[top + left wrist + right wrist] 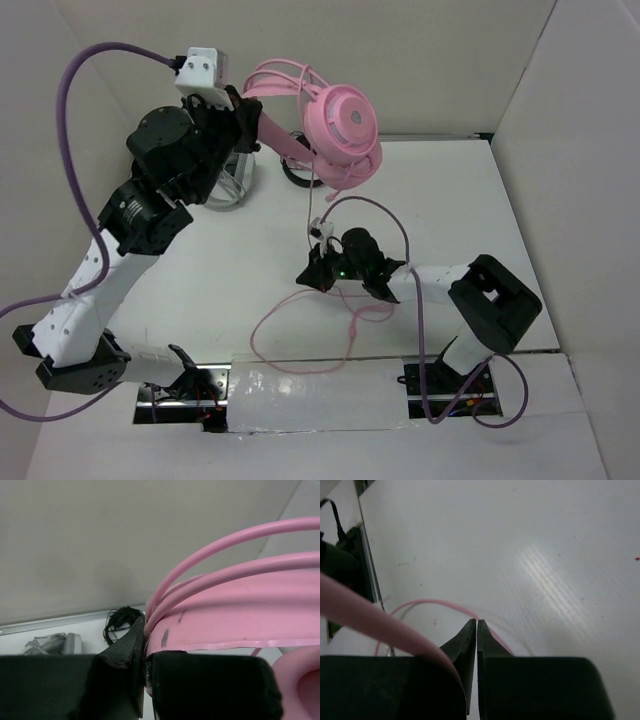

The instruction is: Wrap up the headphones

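Roughly halfway, it is judged: headphones (340,125) are held above the far edge of the table (200,290), headband clamped by the left gripper (145,665), some turns laid over it; cable (435,601) seems pinched by the closed right gripper (477,630), much lying slack below.

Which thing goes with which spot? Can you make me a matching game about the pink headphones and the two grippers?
Things:
1. earcup
2. cable loop
3. left gripper
4. right gripper

Spots:
A. lying on the table
B. clamped on the headband
C. up in the air
D. shut, just above the table

Pairs: 1-C, 2-A, 3-B, 4-D
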Tool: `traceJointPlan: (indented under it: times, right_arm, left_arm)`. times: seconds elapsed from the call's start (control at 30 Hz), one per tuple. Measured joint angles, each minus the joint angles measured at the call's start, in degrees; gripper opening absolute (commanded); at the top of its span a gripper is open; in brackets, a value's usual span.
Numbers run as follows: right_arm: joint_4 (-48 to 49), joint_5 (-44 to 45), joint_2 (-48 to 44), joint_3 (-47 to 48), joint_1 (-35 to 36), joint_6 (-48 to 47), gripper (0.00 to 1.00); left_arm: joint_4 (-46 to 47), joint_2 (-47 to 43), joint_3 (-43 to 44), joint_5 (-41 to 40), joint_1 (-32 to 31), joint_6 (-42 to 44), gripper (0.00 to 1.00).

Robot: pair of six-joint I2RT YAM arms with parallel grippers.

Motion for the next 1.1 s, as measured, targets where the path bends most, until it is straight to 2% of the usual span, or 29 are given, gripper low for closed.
traceJointPlan:
  times: [0.13,0.23,0.33,0.47,0.6,0.77,0.93,1.03,1.1]
  right_arm:
    - [1.1,0.3,-0.8,-5.0,2.7,0.8,0.00]
    - [1.0,3.7,-4.7,-9.6,4.3,2.5,0.00]
    - [-1.9,11.0,-12.2,-13.1,7.6,4.8,0.00]
    - [-10.2,24.6,-22.9,-12.9,14.9,7.6,0.00]
    - [-22.6,37.2,-29.2,-8.7,20.5,10.5,0.00]
    - [-37.6,51.6,-29.6,-0.5,25.2,13.2,0.00]
    - [-51.8,71.2,-26.7,10.4,27.5,17.5,0.00]
    - [-55.9,81.5,-24.3,16.7,27.4,16.8,0.00]
    - [-56.2,85.2,-23.6,19.7,26.8,13.6,0.00]
  left_arm:
    - [5.0,3.8,0.5,-5.4,1.1,6.0,0.00]
    - [2.8,7.8,3.0,-4.7,5.4,5.2,0.00]
    - [-1.3,11.6,4.8,-2.9,12.6,1.4,0.00]
    - [-8.9,18.0,7.6,-0.4,21.7,-5.5,0.00]
    - [-16.2,25.2,8.1,1.7,26.6,-13.6,0.00]
    - [-22.8,31.0,5.9,2.3,27.6,-21.6,0.00]
    - [-24.9,31.5,-4.7,2.2,25.4,-24.4,0.00]
    - [-23.0,30.6,-11.4,2.5,22.7,-23.6,0.00]
    - [-22.6,29.9,-15.3,2.4,20.5,-23.0,0.00]
